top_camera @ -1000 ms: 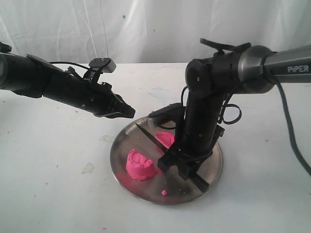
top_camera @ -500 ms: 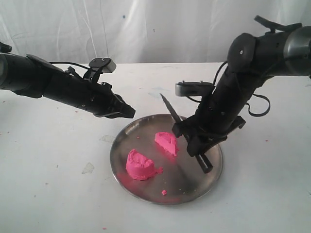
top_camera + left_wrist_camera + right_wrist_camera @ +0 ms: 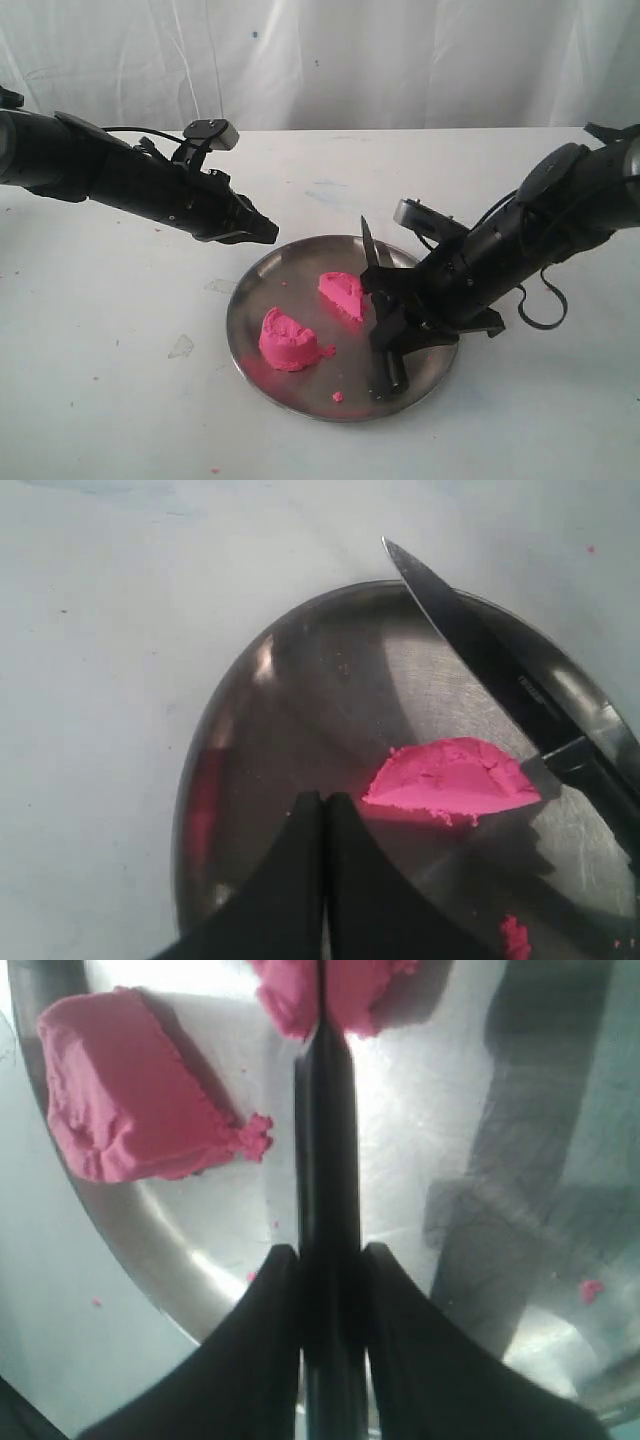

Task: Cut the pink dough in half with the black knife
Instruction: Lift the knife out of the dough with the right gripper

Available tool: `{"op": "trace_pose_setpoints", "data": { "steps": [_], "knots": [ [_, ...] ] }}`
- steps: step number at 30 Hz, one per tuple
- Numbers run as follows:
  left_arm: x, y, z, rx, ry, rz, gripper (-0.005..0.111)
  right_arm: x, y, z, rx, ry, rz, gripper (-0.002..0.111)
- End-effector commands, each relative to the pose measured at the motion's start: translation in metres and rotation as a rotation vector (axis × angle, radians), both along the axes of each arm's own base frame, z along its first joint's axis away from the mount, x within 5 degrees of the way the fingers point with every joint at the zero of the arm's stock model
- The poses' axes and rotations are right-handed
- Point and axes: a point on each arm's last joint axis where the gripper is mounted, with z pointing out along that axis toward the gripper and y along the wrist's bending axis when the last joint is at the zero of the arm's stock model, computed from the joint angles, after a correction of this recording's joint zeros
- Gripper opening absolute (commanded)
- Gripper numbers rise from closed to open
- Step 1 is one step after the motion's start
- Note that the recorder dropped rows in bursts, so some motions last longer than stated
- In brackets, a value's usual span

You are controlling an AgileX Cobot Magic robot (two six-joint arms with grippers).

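Observation:
The pink dough lies in two rough half-lumps on the steel plate (image 3: 250, 290): one half (image 3: 290, 340) near the front left, the other (image 3: 343, 293) in the middle. My right gripper (image 3: 385, 315) is shut on the handle of the black knife (image 3: 368, 250), held about level over the plate's right side with the tip pointing to the back. In the right wrist view the knife (image 3: 328, 1160) runs out between the fingers (image 3: 270, 1300) towards one half (image 3: 300, 990), with the other half (image 3: 125, 1090) beside it. My left gripper (image 3: 265, 232) hangs shut and empty over the plate's back-left rim, its tip (image 3: 323, 798) well clear of the dough halves (image 3: 450, 780).
Small pink crumbs (image 3: 337, 397) lie on the plate near its front edge. The plate sits on a white table (image 3: 120, 380) with a white cloth backdrop behind. The right arm's cable loop (image 3: 540, 300) hangs beside the plate.
My right arm has turned the knife over the plate so that its tip points to the back. The dough halves and my left arm have stayed put.

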Motion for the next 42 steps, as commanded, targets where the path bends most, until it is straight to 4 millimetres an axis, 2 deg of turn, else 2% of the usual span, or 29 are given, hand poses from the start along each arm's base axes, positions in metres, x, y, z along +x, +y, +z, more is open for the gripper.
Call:
{"op": "trace_pose_setpoints", "data": {
  "steps": [1,8,26,34,42],
  "knots": [
    [-0.003,-0.001,0.005,-0.026,0.009,-0.007,0.000,-0.001,-0.007,0.002,0.000,-0.055,-0.062,0.000],
    [-0.003,-0.001,0.005,-0.029,0.012,-0.012,0.000,-0.005,-0.016,-0.005,-0.014,-0.044,-0.109,0.000],
    [-0.003,-0.001,0.005,-0.029,0.012,-0.012,0.000,-0.005,-0.017,-0.010,-0.024,-0.033,-0.120,0.000],
    [-0.003,-0.001,0.005,-0.029,0.012,-0.012,0.000,-0.007,-0.016,-0.026,-0.028,0.029,-0.097,0.021],
    [-0.003,-0.001,0.005,-0.030,0.012,-0.014,0.000,-0.004,-0.017,-0.018,-0.038,-0.031,-0.112,0.023]
  ]
}}
